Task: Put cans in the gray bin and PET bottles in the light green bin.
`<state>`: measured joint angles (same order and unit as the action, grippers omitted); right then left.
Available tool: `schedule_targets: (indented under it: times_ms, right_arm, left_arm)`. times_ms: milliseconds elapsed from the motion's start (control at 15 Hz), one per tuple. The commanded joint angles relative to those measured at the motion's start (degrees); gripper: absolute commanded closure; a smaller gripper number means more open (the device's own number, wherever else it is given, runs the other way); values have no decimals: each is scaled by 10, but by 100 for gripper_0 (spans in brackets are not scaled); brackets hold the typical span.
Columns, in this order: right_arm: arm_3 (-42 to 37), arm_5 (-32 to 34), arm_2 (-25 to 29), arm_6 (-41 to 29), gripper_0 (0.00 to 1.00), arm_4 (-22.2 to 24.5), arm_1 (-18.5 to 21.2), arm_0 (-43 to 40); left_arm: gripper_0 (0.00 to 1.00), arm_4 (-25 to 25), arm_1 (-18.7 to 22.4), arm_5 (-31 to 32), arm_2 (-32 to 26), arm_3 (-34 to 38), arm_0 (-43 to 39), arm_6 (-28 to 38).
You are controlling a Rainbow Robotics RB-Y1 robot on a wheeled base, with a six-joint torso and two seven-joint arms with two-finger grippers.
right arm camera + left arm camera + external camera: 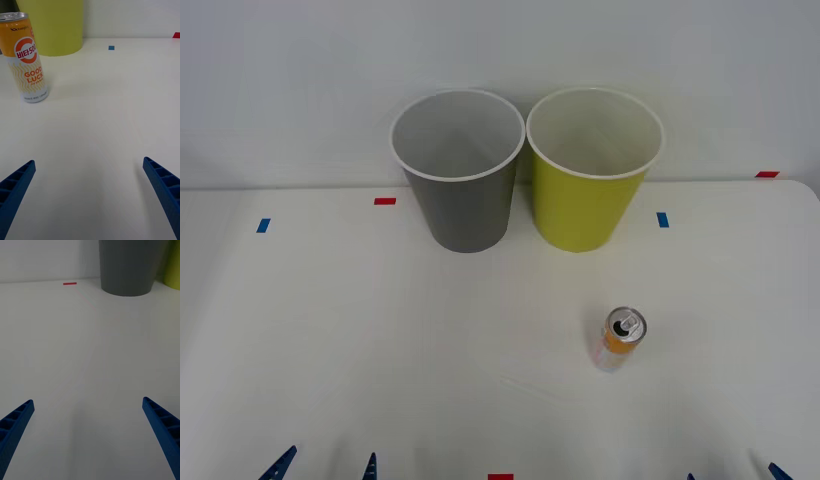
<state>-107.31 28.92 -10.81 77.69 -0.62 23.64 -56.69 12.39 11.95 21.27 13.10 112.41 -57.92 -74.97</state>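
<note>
The gray bin (465, 190) and the light green bin (590, 195) stand side by side at the back of the white table. A slim orange and white can (618, 340) stands upright in front of the light green bin, a little to its right. My right gripper (735, 474) is open at the near edge, to the right of the can and nearer than it. Its wrist view has the can (27, 56) ahead and off to one side, before the light green bin (52, 26). My left gripper (325, 466) is open at the near left, facing the gray bin (129, 266). PET bottles are out of view.
Small tape marks lie on the table: red (385, 201) and blue (263, 225) at the left, blue (663, 219) and red (767, 174) at the right, red (500, 477) at the near edge. A white wall rises behind the bins.
</note>
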Motion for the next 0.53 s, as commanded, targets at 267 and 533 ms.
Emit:
schedule_targets:
  times_ms: [267,533]
  right_arm:
    - [0,0,0,0,0,0,0,0]
    - [0,0,0,0,0,0,0,0]
  left_arm:
    - [0,0,0,0,0,0,0,0]
    - [0,0,0,0,0,0,0,0]
